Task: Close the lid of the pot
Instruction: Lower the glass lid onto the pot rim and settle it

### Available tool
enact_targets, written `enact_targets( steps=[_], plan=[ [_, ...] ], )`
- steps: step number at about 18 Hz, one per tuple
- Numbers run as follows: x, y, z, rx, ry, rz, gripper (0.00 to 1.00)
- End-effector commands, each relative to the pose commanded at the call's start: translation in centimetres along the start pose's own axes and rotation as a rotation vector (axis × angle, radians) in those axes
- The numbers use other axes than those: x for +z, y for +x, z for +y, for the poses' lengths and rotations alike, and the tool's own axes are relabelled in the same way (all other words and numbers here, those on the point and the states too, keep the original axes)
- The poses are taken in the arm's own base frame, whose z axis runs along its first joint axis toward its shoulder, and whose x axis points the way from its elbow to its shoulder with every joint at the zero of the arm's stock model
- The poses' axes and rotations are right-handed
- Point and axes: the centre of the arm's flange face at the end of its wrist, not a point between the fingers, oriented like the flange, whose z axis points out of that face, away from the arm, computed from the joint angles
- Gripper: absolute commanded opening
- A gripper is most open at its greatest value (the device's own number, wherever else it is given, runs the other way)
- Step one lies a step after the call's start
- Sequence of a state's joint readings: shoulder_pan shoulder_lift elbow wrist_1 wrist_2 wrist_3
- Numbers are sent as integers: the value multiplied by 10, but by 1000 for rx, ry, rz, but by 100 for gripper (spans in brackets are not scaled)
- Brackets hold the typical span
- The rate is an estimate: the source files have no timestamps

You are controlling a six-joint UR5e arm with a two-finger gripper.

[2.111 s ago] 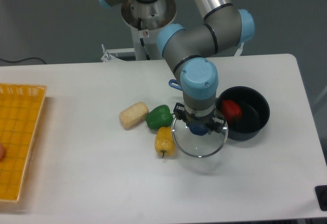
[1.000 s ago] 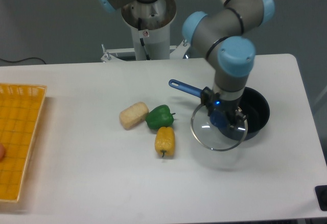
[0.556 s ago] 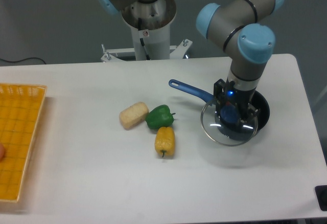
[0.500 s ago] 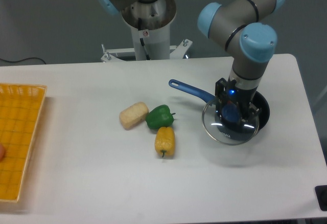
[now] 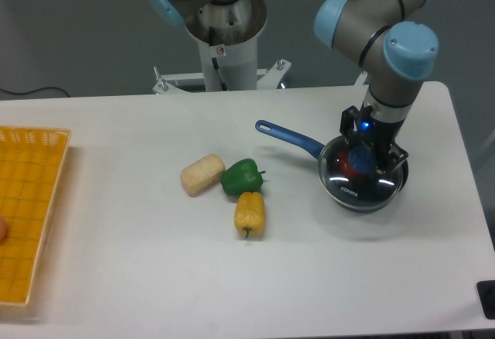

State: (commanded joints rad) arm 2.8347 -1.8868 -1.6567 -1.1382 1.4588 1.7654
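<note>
My gripper pinches the lid by its knob over the pot — glass w/ metal rim (fragile, prob. slippery), so set down gently.

Robot lab: pedestal-mounted arm, bare white table, grey backdrop.

Glossy glass lid (metal-rimmed) over matt dark pot.

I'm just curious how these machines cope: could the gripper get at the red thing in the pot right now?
Probably not. The gripper is closed on the knob of the glass lid, which sits over the pot. The red item shows through the glass, so the lid blocks the way down.
</note>
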Motion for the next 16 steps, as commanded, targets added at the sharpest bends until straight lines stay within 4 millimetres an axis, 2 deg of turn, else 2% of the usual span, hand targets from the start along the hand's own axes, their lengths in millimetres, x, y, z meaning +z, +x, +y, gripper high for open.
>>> enact_targets(
  steps=[7, 16],
  plan=[
    [3, 2, 18, 16, 9, 2, 62],
    [3, 2, 23, 42, 24, -2, 62]
  ],
)
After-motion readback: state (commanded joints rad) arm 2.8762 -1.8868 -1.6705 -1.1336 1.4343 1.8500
